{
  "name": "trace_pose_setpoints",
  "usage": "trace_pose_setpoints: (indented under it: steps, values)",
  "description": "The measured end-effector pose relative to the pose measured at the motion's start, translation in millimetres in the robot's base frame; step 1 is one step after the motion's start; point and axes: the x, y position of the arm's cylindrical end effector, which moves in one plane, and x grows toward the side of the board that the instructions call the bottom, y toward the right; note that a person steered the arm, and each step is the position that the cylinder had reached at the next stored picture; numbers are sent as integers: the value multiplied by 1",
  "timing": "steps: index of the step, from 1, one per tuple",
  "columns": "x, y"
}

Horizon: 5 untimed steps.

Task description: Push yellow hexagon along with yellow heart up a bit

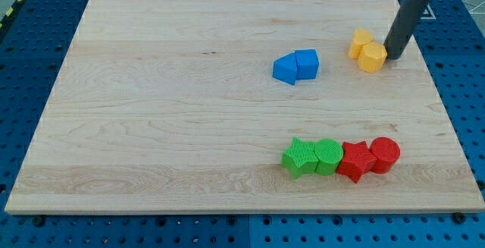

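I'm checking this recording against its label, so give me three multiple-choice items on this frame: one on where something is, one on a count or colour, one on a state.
1. Where is my tip relative to the two yellow blocks?
A. At their right side in the view
B. Far off at the view's left edge
C. Down among the red blocks

2. How many blocks lie on the wooden board?
A. Five
B. Eight
C. Eleven

3. How do the two blue blocks sit?
A. Stacked one on the other
B. Far apart at opposite corners
C. Side by side, touching

Answers:
1. A, the rod's end stands just right of the yellow pair, close against it.
2. B, two yellow, two blue, two green and two red.
3. C, they form one tight pair near the board's middle.
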Motion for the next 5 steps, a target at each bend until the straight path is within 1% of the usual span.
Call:
trace_pose_setpoints:
  steps: [2, 5]
  values:
    - [-1, -14]
    - [14, -5]
